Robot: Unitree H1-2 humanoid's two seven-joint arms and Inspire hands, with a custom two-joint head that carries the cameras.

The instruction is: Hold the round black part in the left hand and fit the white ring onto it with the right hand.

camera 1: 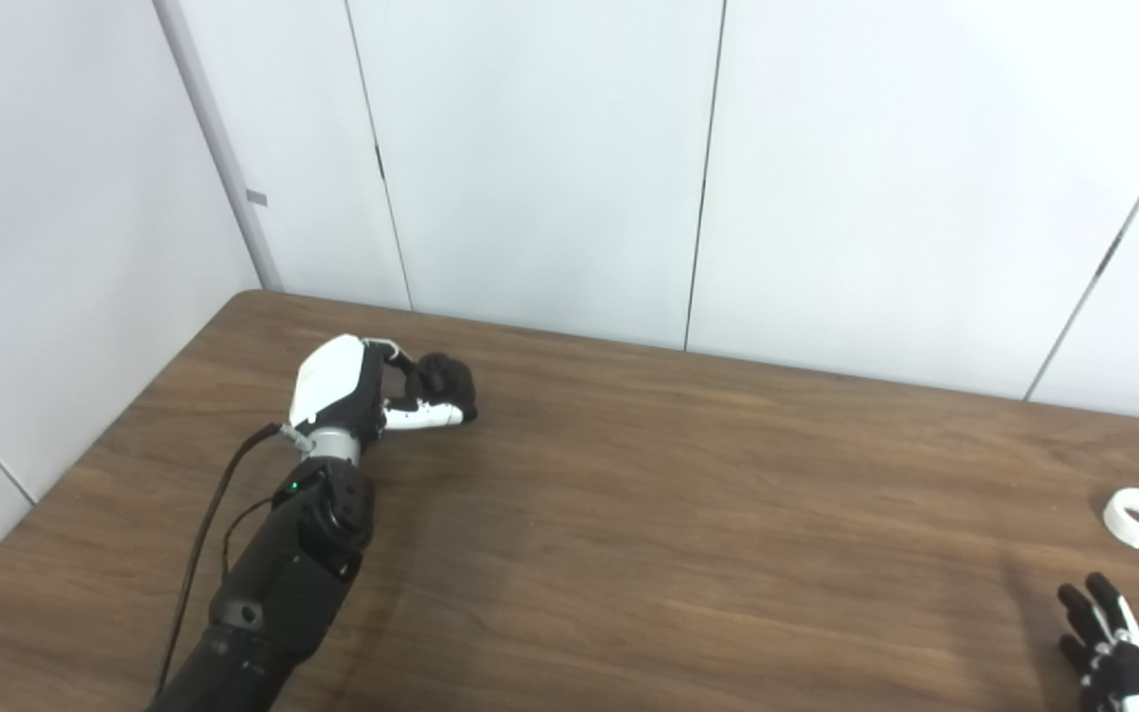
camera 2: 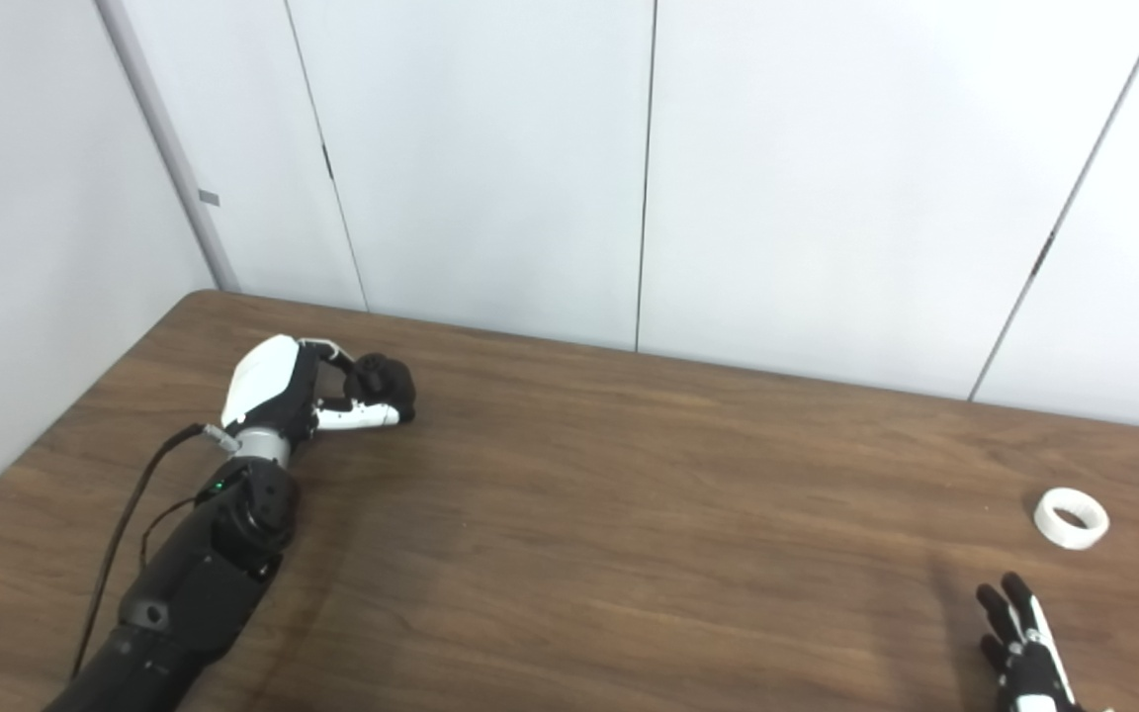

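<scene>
On the brown wood-grain table [camera 1: 649, 514], the left hand [camera 1: 372, 391], white-shelled with black fingers, reaches toward the far left corner and has its fingers and thumb wrapped around the round black part [camera 1: 446, 381], which sits low, at or just above the tabletop; whether it is lifted clear cannot be told. A thin black cable [camera 1: 204, 534] runs along the outer side of the left forearm.

Well apart from it, near the right edge of the table, the small white plastic ring [camera 2: 1072, 517] lies flat with its hole facing up, nothing touching it. The right hand [camera 2: 1024, 653] shows only partly at the bottom right corner, its black fingers spread and holding nothing, near the ring but apart from it, on the near side.

The wide stretch of tabletop between the two hands is bare wood. Behind the table stand pale wall panels [camera 1: 530, 148] with dark vertical seams
</scene>
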